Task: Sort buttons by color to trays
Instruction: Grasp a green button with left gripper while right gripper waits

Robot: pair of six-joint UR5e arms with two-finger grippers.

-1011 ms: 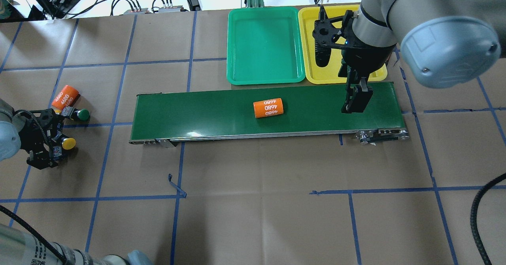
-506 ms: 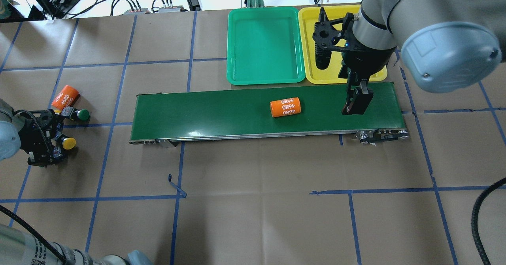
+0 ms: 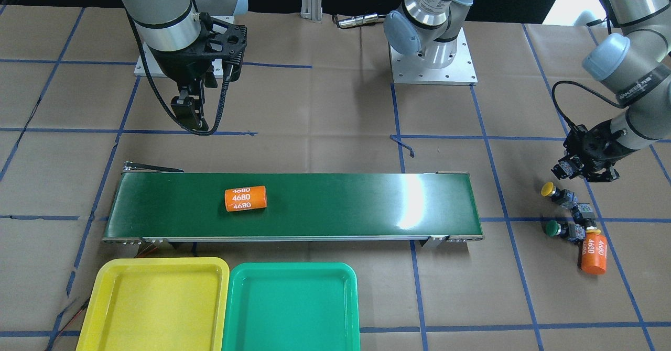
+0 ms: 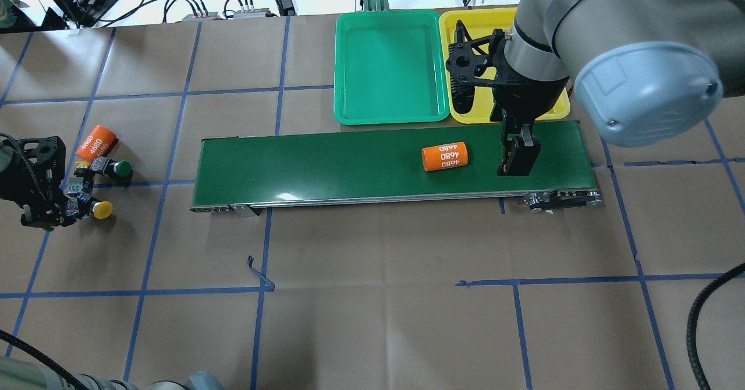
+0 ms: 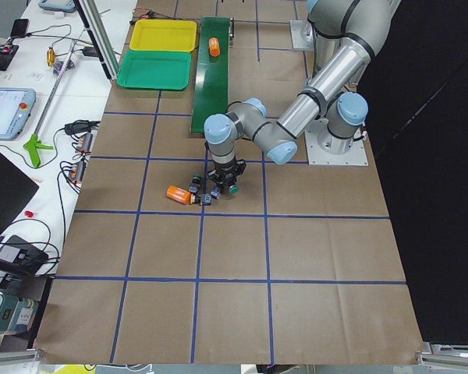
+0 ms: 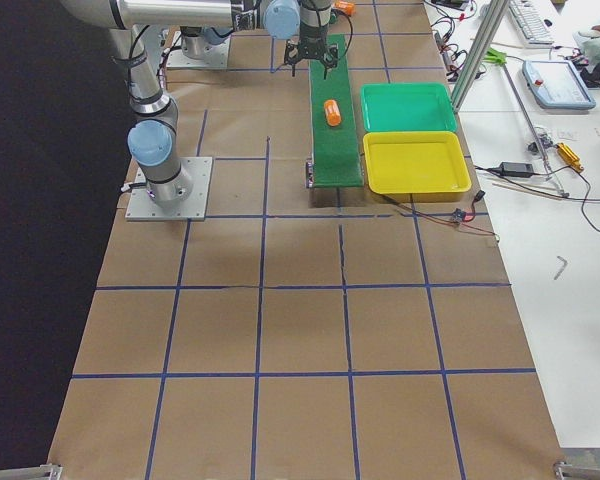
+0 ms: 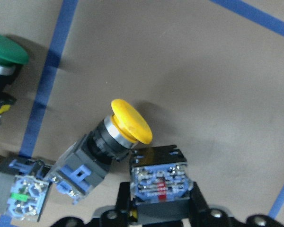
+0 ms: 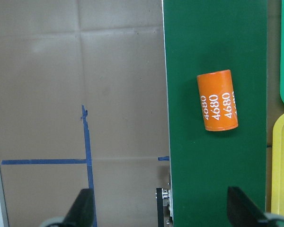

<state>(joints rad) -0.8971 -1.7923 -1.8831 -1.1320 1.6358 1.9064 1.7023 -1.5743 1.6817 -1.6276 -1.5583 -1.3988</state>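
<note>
Buttons (image 3: 581,212) lay sideways past the dark green conveyor belt's (image 4: 349,163) left end, yellow-capped button (image 4: 103,209) and green-capped button (image 4: 122,169) with long axes along the table (image 4: 372,320), caps toward the belt. Left gripper (image 7: 160,195) pointed down, clamped on a 3rd button's grey-blue block (image 7: 158,177). Right gripper (image 4: 515,160) hung above the belt, jaws wide, empty.

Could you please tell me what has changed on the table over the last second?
The orange cylinder rode along the conveyor belt toward the right gripper, which edged slightly toward it. The left gripper rose from beside the yellow button. The green tray, the yellow tray, the green button and the other cylinder stayed put.
</note>
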